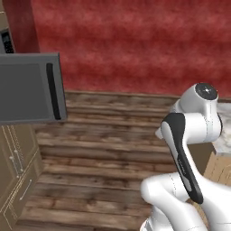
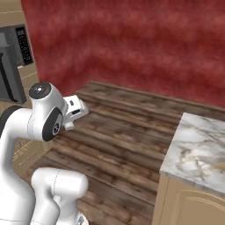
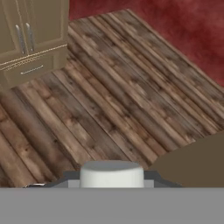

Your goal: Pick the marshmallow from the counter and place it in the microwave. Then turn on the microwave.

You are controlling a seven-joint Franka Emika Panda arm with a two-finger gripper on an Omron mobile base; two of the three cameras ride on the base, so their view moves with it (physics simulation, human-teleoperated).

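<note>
At the left, the wide dark grey microwave with its black vertical handle (image 1: pixel 31 88) is standing with its door swung open, the door reaching out over the brown plank floor (image 1: pixel 113 144); in the right base view the black button panel (image 2: pixel 24 44) is showing at the upper left edge. Below it, light tan wooden cabinets with silver handles (image 3: pixel 30 39) are lining the floor's left side.

In the middle, the white arm is carrying its claw (image 2: pixel 77 110) over open floor, between the microwave and the white-grey marbled stone surface (image 2: pixel 197 145) at the right. In the hand view a small off-white, roundish soft marshmallow (image 3: pixel 111 173) is sitting at the claw, which appears to be gripping it at a middling width.

So the pick looks done and the carrying step is in hand. The next move is calling for a swing left and upward into the open cavity, releasing there, then shutting the door and pressing a panel button.
</note>
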